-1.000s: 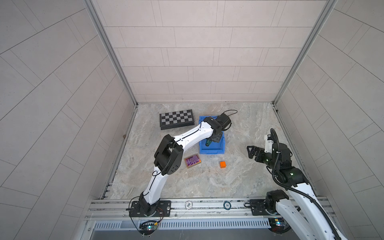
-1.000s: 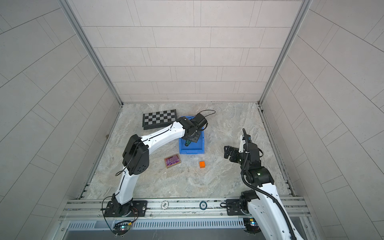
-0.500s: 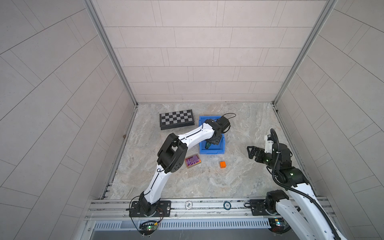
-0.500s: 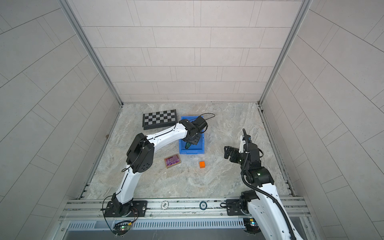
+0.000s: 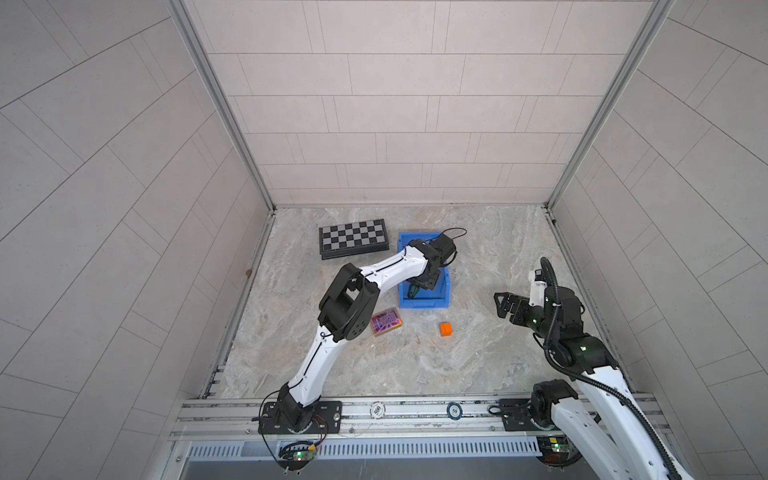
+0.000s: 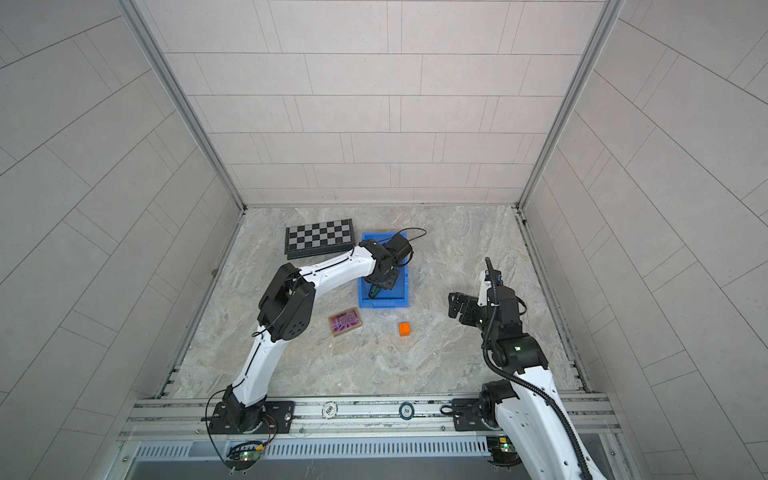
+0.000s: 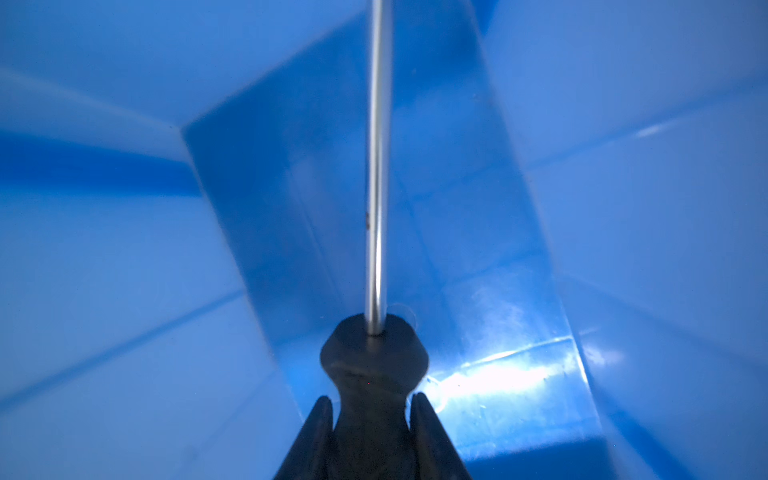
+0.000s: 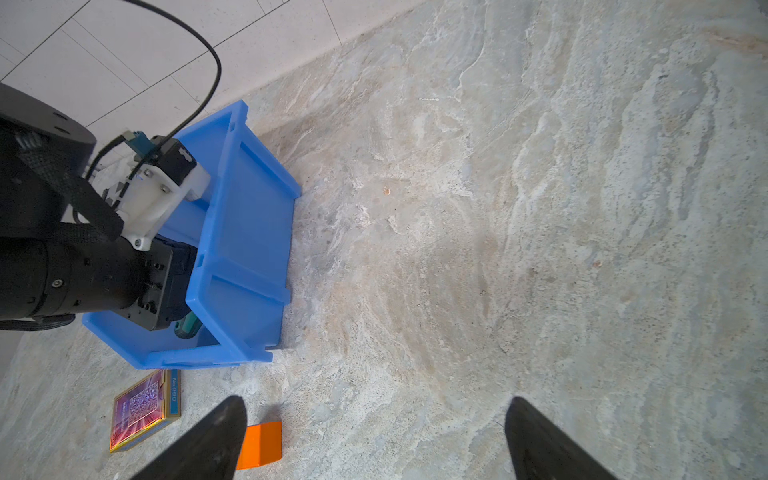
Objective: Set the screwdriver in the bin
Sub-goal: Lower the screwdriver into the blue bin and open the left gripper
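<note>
The left gripper [image 7: 372, 399] is closed tight on the dark handle of the screwdriver [image 7: 376, 249]. Its two black fingers [image 7: 322, 424] press on each side of the handle. The thin shiny shaft sticks straight out in front of them. The gripper and the screwdriver are down inside the bin [image 7: 124, 249], with blue walls all around. You cannot tell if the tip touches the floor of the bin.

In both top views the left arm's wrist hangs over the bin [image 5: 424, 305] and hides most of the inside. Only the green end of the screwdriver [image 5: 412, 291] peeks out near the low front end. A checkered board [image 5: 353, 239] lies beside the far end of the bin. A card box [image 5: 386, 321] and an orange cube [image 5: 445, 328] lie on the table just in front of it.

The right gripper [image 8: 376, 403] is wide open and holds nothing. It hangs over bare table, well apart from the bin [image 8: 249, 232].

Since a second ago, the left elbow has swung a little toward the bin. The gripper has stayed in the bin and kept its grip. The right arm, the card box and the cube have not moved
</note>
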You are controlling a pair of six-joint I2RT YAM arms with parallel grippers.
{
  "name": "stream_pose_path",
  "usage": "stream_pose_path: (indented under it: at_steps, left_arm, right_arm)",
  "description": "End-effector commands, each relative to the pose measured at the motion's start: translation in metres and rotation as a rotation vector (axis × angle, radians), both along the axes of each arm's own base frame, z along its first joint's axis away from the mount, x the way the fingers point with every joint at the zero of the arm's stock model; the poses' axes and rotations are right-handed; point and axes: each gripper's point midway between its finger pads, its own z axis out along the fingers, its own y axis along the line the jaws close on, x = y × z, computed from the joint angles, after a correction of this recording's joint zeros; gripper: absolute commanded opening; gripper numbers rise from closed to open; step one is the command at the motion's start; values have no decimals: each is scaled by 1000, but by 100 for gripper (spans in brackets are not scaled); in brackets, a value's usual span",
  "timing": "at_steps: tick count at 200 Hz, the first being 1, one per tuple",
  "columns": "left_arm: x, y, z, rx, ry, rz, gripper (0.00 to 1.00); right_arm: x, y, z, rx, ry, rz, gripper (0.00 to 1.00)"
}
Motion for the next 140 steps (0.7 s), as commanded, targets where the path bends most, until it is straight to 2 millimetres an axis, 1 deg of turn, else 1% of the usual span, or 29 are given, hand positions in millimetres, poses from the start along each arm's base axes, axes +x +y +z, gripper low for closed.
stream_pose_path:
  at_steps: [1, 80, 140]
  left_arm:
    - [1, 0, -2, -1, -1, 0, 17]
    - [1, -1, -10, 5, 8, -3, 26]
    - [3, -4, -5, -10, 2, -5, 32]
  right_arm:
    - [-2, -2, -3, -7, 3, -3, 99]
    - [-2, -2, -4, -7, 5, -4, 99]
    - [-3, -2, -5, -6, 6, -3, 99]
